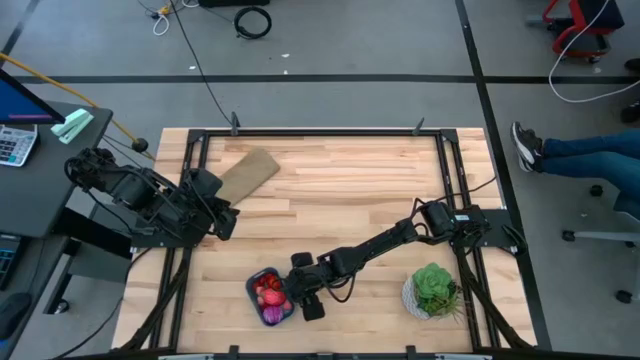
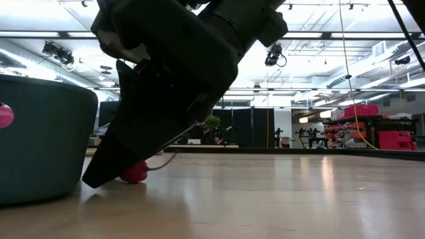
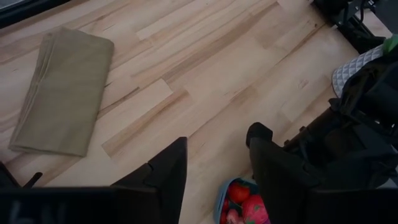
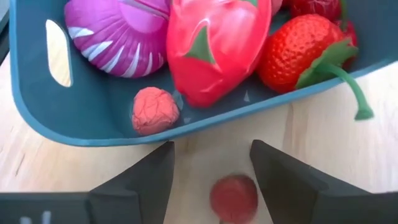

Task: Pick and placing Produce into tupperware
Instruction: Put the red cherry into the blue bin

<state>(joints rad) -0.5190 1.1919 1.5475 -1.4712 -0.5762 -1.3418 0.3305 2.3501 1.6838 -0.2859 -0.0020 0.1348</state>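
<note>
The right end effector (image 4: 211, 171) stood open, holding nothing, a small red berry (image 4: 234, 197) between its fingers, the teal tupperware (image 4: 112, 124) just ahead.

- Setting: robotics lab or open industrial test hall.
- Pale butcher-block wooden table (image 1: 330, 190) in a black metal frame, with two dark robot arms mounted at its left and right edges.
- Grey floor with loose black coiled cable (image 1: 252, 20) on the far side.
- Grey desk (image 1: 40, 160) at left carrying a white calculator (image 1: 14, 143).
- Open ceiling with strip lights (image 2: 372, 33); red equipment (image 2: 392, 136) far right.
- Seated person's legs in blue jeans (image 1: 590, 150), right.
</note>
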